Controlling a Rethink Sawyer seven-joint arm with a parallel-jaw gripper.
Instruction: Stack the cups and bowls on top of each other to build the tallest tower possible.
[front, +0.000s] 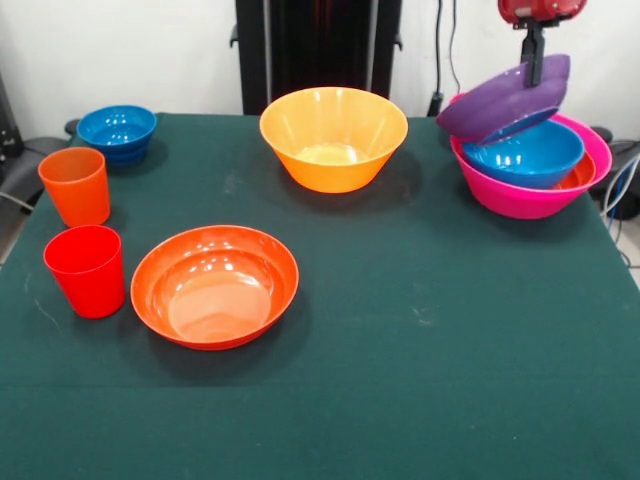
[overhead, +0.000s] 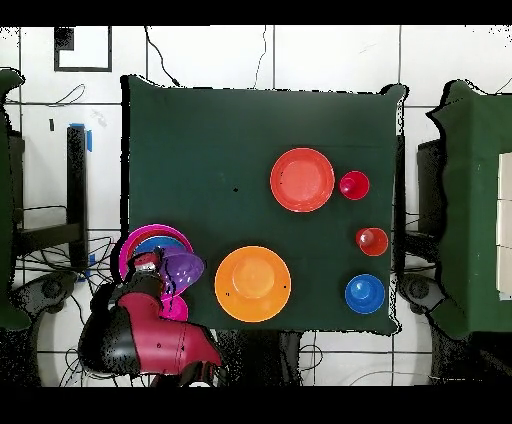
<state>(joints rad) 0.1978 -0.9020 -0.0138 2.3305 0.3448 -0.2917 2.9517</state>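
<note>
My gripper (front: 537, 68) hangs at the far right and is shut on the rim of the purple bowl (front: 500, 105), which tilts over the tower. The tower is the large pink bowl (front: 525, 200) holding a red-orange bowl (front: 578, 178) and a blue bowl (front: 525, 155). The purple bowl's low edge is at the blue bowl; contact is unclear. In the overhead view the gripper (overhead: 150, 265) and purple bowl (overhead: 183, 268) partly cover the pink bowl (overhead: 135, 245). The orange cup (front: 76, 186) and red cup (front: 87, 270) stand upright at the left edge.
A yellow-orange bowl (front: 333, 138) sits at the far middle. A shallow red-orange bowl (front: 214, 286) lies next to the red cup. A second blue bowl (front: 118, 132) is at the far left corner. The arm (overhead: 150, 335) enters beside the tower.
</note>
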